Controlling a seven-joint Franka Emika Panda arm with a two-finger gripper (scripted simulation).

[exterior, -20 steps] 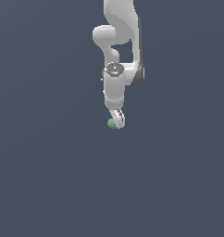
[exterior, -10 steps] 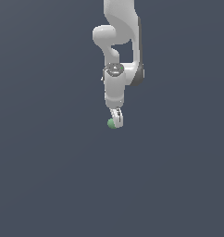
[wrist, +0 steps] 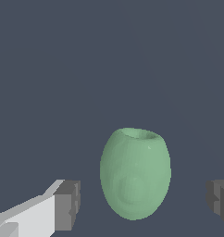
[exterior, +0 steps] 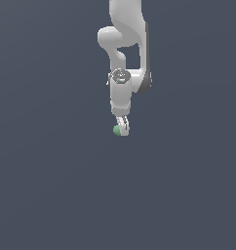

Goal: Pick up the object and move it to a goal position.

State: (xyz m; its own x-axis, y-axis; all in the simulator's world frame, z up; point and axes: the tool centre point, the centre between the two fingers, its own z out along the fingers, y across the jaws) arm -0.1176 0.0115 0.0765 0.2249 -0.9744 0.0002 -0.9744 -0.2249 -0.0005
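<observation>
Slate grey fills nearly everything: the ground (exterior: 51,185) runs unbroken to all four edges of the exterior view, with wide bare stretches to the exterior view's left and right and across the whole lower half of the frame.

The white arm (exterior: 125,53) comes down from the top edge, a little right of centre, bends once in the upper third, and ends in a stubby wrist block just above the middle of the picture. A dark panel shows along its flank on the exterior view's right.

Below the wrist, the gripper (exterior: 122,130) points downward at about mid-frame. The wrist view shows its jaws spread wide: one grey pad on a white finger (wrist: 63,206) near the lower left corner, the other pad at the right edge, with plain gaps between each pad and what sits between them. It has hold of nothing.

The object (wrist: 135,173) is pale green, egg-shaped, standing upright with a shallow dimple at its top. In the wrist view it lies between the two pads, touching neither, somewhat nearer the pad at the lower left corner. In the exterior view it appears as a tiny green spot (exterior: 117,130) right at the fingertips, on their side toward the exterior view's left. Whether the fingertips reach the ground cannot be told.
</observation>
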